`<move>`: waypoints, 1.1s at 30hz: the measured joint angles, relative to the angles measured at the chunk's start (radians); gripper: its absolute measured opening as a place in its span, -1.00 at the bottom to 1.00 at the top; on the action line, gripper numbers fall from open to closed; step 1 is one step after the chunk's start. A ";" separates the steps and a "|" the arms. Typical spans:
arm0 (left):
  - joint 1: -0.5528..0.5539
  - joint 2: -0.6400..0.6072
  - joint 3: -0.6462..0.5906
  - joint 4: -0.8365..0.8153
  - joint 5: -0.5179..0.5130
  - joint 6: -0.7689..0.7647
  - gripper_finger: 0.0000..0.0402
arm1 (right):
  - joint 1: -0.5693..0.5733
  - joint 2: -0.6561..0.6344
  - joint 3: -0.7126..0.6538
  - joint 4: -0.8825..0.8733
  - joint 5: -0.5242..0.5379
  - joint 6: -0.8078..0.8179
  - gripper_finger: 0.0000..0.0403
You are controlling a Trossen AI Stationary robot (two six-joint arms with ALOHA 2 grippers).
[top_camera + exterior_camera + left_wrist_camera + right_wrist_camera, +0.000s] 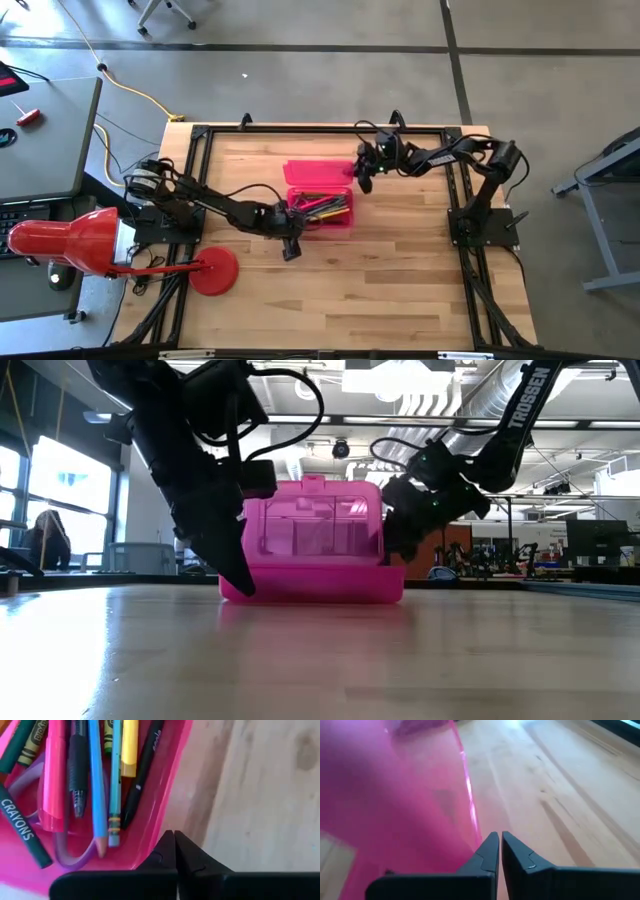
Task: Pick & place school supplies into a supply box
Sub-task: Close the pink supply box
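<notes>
Pencil case [320, 200] sits mid-table, lid swung open toward the far edge; tray part holds the pens and pencils [322, 207], lying lengthwise in a loose bundle.

Left gripper [291, 245] is at the case's near-left corner, tip down on the wood just outside the tray wall; fingers together with only a hairline slit between them, nothing in them; left wrist view shows the fingertips [167, 851] right at the pink rim [165, 785], supplies lying inside the wall just beyond: a yellow pen [130, 745], a black pen [142, 775], two blue pencils [102, 785], a pink pen [55, 775], a dark green crayon [22, 832], a purple loop [75, 857] that looks like a scissor handle under the rest; none of them touching the fingers.

Right gripper [364, 180] is at the case's far-right side, beside the open lid [318, 172]; fingers closed, empty; right wrist view has the fingertips [492, 851] against or just beside the lid's edge [465, 780]; cannot tell if there is actual contact; bare wood table [560, 795] on the other side.

Low view: case [315, 545] stands between the two arms, lid upright; left gripper [238, 578] points down at its corner nearest the table; right gripper [395, 540] is level with the lid's end.

Red disc [214, 270] lies near the table's near-left edge, well apart from the case.
</notes>
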 joint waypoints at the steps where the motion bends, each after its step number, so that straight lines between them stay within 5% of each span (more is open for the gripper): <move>1: 0.001 0.000 0.000 -0.005 -0.004 -0.003 -0.89 | 0.008 0.000 0.000 0.002 -0.002 -0.011 -1.00; 17: -0.023 0.000 -0.001 -0.048 -0.159 -0.329 -0.95 | 0.097 0.000 0.000 0.145 0.034 -0.113 -1.00; 26: -0.082 0.000 -0.001 0.004 -0.214 -0.372 -0.91 | 0.186 0.000 0.000 0.237 -0.057 -0.035 -1.00; 33: -0.087 0.001 -0.001 0.029 -0.219 -0.397 -0.95 | 0.307 0.000 0.000 0.188 0.033 -0.067 -1.00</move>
